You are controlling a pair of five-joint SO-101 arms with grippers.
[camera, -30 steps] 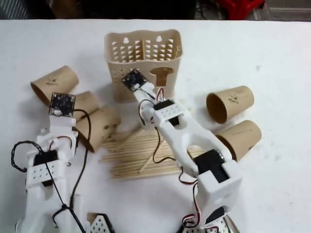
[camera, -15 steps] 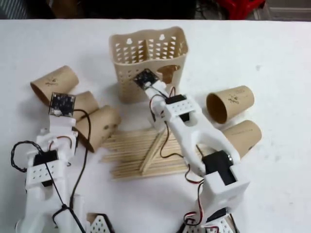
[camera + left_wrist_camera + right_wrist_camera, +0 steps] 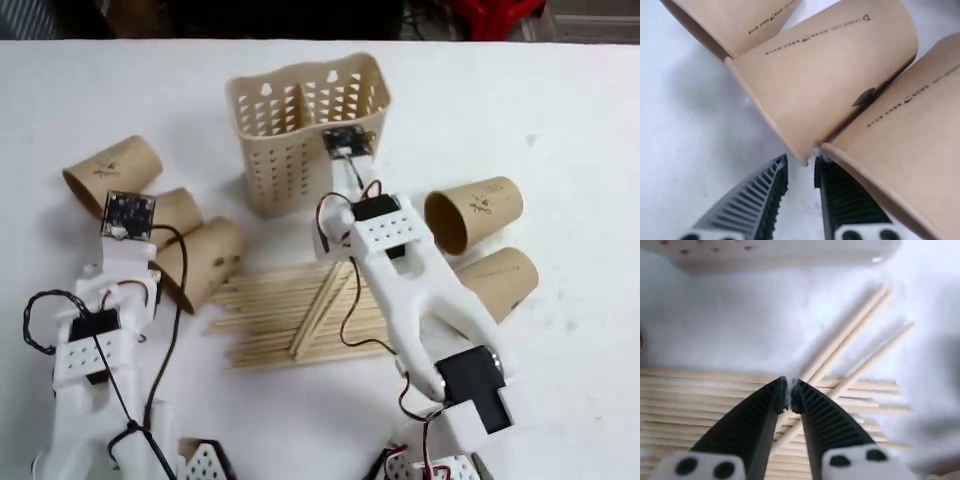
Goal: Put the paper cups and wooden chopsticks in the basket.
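Pressed together and empty, the right pincer [image 3: 789, 385] could scatter the chopsticks [image 3: 260, 325] at six o'clock of the basket [image 3: 280, 170]. The left pincer [image 3: 801, 164], slightly spread, could roll a cup [image 3: 825, 85].

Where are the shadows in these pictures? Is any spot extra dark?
Left wrist view: a soft grey shadow lies on the table under the paper cups, and it is darkest in the gap between two of them. High view: the light is even, with only faint shadows beside the basket. Right wrist view: the table looks greyer close to the basket's wall.
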